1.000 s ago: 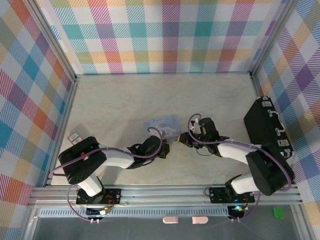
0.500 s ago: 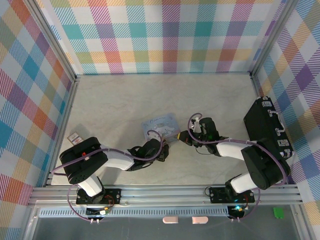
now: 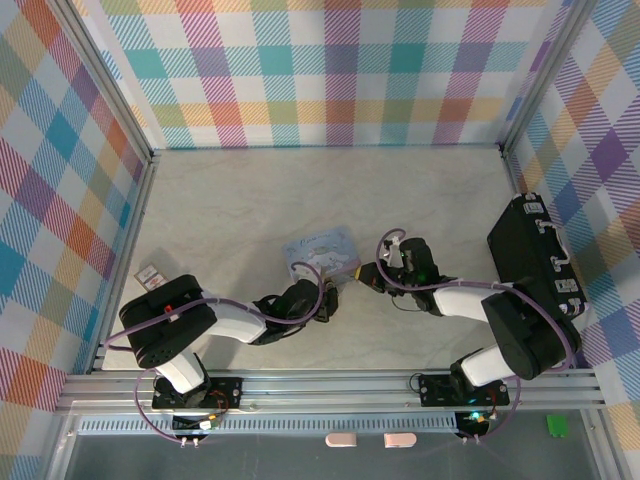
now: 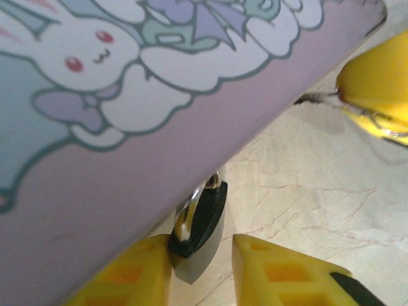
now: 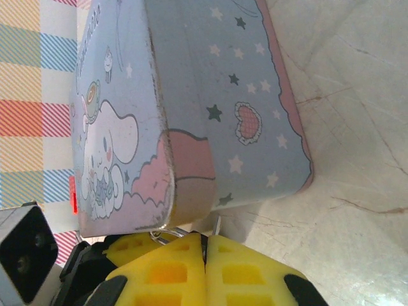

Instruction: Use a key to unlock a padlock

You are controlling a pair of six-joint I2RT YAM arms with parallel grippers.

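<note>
In the left wrist view the tiny dark padlock [image 4: 203, 223] stands on edge against the pink side of the pastel tin [image 4: 127, 127], silver shackle up. My left gripper [image 4: 203, 254] is open around it: the left finger touches its body, the right finger stands clear by a gap. My right gripper [image 5: 205, 237] is shut on the key [image 5: 218, 225], whose thin silver blade pokes out between the fingertips beside the tin's corner [image 5: 191, 159]; its ring shows to the left. In the top view both grippers [image 3: 328, 297] [image 3: 364, 273] meet at the tin's near edge [image 3: 322, 250].
A big black case [image 3: 535, 265] lies at the right wall. A small tag [image 3: 150, 273] sits by the left wall. Plaid walls close the table on three sides. Marble tabletop [image 3: 300, 190] stretches behind the tin.
The tin has slid slightly left and away. The left gripper has crept a little toward the near edge of the tin; the right gripper has shifted slightly away with the key.
</note>
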